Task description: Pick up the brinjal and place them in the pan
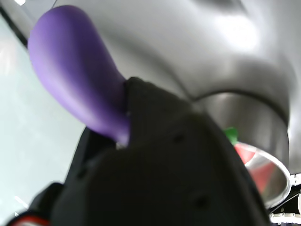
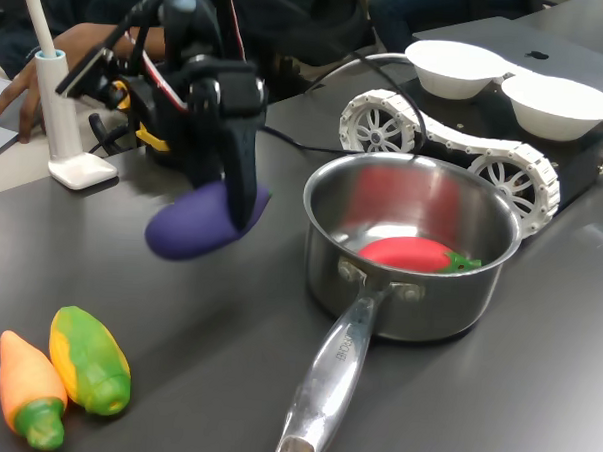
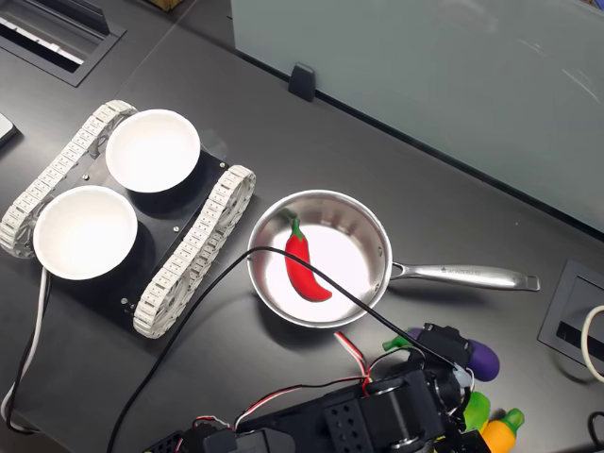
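At centre-left of the first exterior view, the fingers (image 2: 237,208) grip the brinjal (image 2: 191,229) above the bench (image 2: 207,332), left of the pan (image 2: 411,246).

2 white bowls (image 2: 459,68) sit on a tracked vehicle (image 2: 505,160); red chilli (image 3: 304,264).

Arm raised, gripper clamped on the brinjal

In the first exterior view the gripper (image 2: 237,208) points down from the black arm (image 2: 203,77), held clear above the table, its dark jaws closed around the brinjal (image 2: 191,229). In the wrist view a black finger (image 1: 155,141) presses the brinjal's narrow end while the rounded end sticks out free.
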You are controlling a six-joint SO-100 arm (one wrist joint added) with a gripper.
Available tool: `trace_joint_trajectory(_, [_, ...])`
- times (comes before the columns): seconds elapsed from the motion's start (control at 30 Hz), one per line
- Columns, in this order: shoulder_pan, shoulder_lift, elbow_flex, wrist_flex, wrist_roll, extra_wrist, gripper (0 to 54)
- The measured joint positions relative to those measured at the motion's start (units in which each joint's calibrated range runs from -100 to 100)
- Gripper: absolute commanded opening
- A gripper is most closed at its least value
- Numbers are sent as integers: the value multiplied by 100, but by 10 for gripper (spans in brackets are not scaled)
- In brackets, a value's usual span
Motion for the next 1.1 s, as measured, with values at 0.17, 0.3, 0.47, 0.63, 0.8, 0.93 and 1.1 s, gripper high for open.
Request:
trace_joint_trajectory(0.17, [55,-286,-253,0,-293,-92,1])
trace_joint_trajectory(0.3, [44,-497,-380,0,-532,-110,1])
trace_joint_trajectory(0.47, [11,-808,-380,-119,-913,-184,0])
trace_joint_trajectory(0.63, [-165,-1279,36,-365,-1226,-220,0])
trace_joint_trajectory(0.8, [-616,-1684,579,-612,-1514,-220,0])
trace_joint_trajectory(0.93, [-957,-2062,1104,-901,-1631,-220,0])
trace_joint_trajectory(1.1, [-1441,-2508,1710,-1207,-1705,-184,0])
